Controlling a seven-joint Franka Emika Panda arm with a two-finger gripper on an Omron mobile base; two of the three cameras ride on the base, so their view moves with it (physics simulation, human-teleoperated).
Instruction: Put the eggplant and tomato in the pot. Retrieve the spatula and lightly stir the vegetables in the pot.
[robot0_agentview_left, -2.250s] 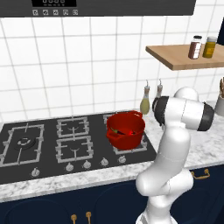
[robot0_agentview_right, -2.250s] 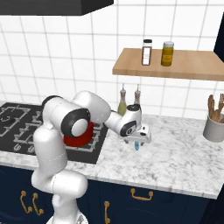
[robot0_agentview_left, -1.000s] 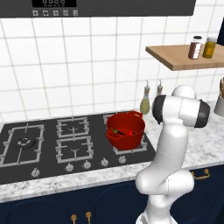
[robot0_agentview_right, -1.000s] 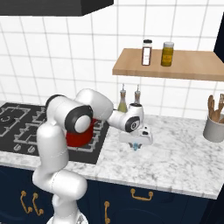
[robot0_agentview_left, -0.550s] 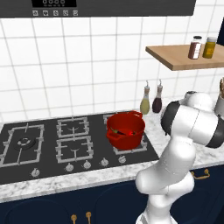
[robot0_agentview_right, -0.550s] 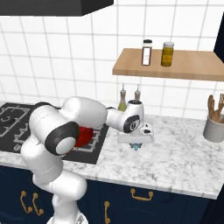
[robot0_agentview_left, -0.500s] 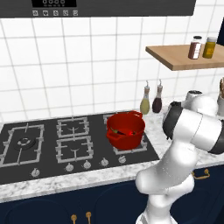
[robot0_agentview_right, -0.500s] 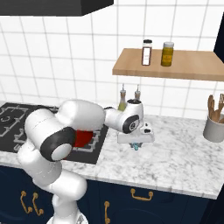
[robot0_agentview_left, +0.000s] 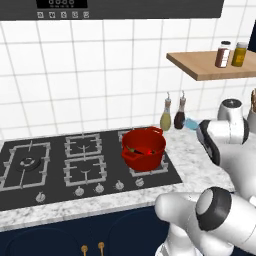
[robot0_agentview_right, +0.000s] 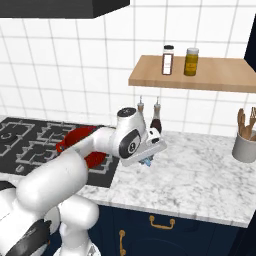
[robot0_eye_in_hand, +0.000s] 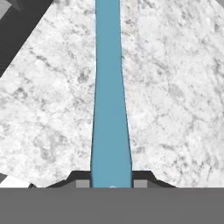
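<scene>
The hand (robot0_eye_in_hand: 111, 183) is clamped on the spatula (robot0_eye_in_hand: 109, 100) above the bench (robot0_eye_in_hand: 175, 109); vegetables seemingly sit in the pot (robot0_agentview_left: 144, 148), so stirring remains.

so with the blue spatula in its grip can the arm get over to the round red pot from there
Probably yes. The gripper is shut on the light-blue spatula over the marble counter, and the round red pot sits open-topped on the near burner, with the oil bottles standing behind that path.

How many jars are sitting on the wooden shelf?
2. A dark-lidded jar stands left of a yellow jar on the wooden shelf. The shelf runs past the frame edge, so more may be hidden.
</scene>
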